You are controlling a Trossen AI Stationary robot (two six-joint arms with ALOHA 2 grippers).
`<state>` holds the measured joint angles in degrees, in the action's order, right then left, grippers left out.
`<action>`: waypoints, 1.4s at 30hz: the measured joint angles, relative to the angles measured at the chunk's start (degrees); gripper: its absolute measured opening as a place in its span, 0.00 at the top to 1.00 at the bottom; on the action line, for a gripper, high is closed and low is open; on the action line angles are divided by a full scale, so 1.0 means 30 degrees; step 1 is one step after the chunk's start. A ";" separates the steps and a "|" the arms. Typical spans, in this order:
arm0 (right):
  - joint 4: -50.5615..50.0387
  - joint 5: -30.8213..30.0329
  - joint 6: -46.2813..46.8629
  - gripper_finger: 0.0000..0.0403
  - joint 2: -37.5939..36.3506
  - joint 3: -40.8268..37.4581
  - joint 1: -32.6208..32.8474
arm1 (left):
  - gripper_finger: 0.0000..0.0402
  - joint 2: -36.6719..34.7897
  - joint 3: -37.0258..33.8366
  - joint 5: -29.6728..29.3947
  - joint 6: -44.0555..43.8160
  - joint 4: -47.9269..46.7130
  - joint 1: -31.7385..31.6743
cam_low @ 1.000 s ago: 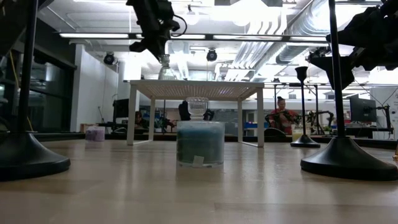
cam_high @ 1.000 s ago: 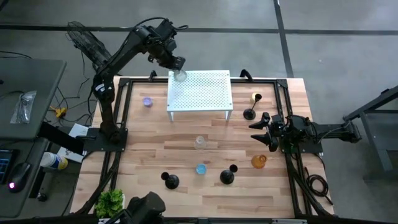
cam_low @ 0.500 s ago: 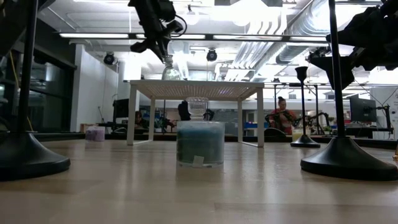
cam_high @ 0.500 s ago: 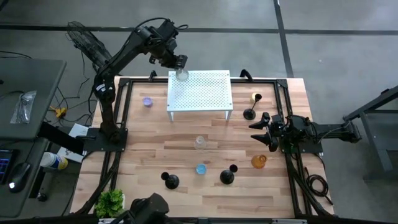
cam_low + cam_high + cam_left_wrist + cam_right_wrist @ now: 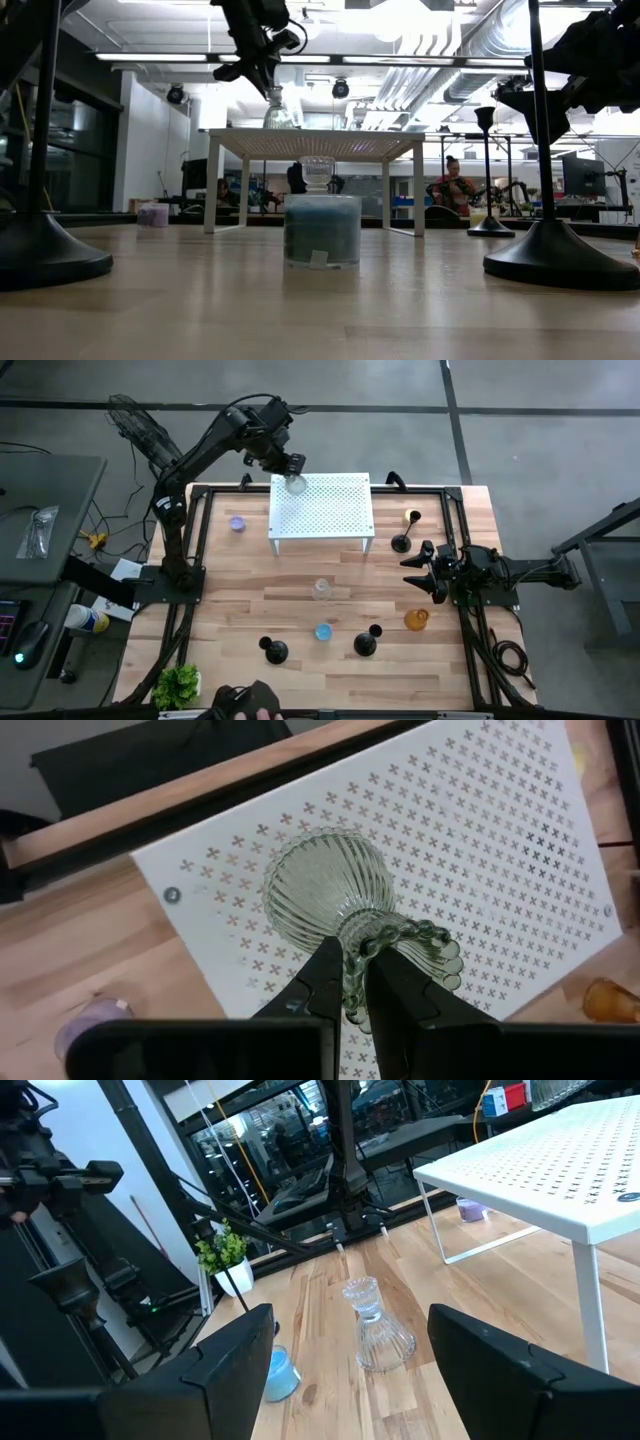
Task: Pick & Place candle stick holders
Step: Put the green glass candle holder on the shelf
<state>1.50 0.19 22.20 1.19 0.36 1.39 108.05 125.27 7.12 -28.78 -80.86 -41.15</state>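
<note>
My left gripper [image 5: 289, 466] is shut on a greenish ribbed glass cup [image 5: 325, 895], just over the far left corner of the white perforated stand [image 5: 322, 507]. My right gripper [image 5: 432, 572] waits open at the table's right side, touching nothing. On the wood stand a clear glass holder [image 5: 321, 589], a blue cup [image 5: 323, 631], an amber cup [image 5: 416, 619], a purple cup [image 5: 237, 523], a yellow cup [image 5: 412, 517] and three black holders [image 5: 274, 651] [image 5: 366, 643] [image 5: 401, 542], each on its base. My left gripper pinches the cup's beaded rim [image 5: 352, 982] between its two fingers [image 5: 325, 982], one on each side of the rim's wall. The fingers come steeply from above. The cup [image 5: 278, 112] hangs below them, base down, at the stand's top; I cannot tell whether it touches.
A small green plant [image 5: 177, 685] stands at the near left corner. A person's hand [image 5: 255, 710] shows at the near edge. Black frame rails [image 5: 462, 540] run along the table's sides. The clear glass holder stands between the stand and the near row of holders.
My left gripper has drifted a little toward the table's right edge with the glass cup, staying shut on it at the height of the stand's top.
</note>
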 joint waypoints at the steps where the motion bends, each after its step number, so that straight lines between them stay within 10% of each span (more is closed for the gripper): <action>1: -0.0001 -0.0001 0.0006 0.36 0.0000 -0.0001 -0.0006 | 0.95 0.0000 0.0000 -0.0047 -0.0005 -0.0135 -0.0026; 42: 0.0000 -0.0001 0.0000 0.36 0.0000 0.0000 -0.0007 | 0.95 0.2272 0.2157 -0.1374 0.0651 -0.2158 0.0095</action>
<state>1.50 0.19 22.20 1.19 0.36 1.37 114.87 131.74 3.00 -26.83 -87.33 -40.86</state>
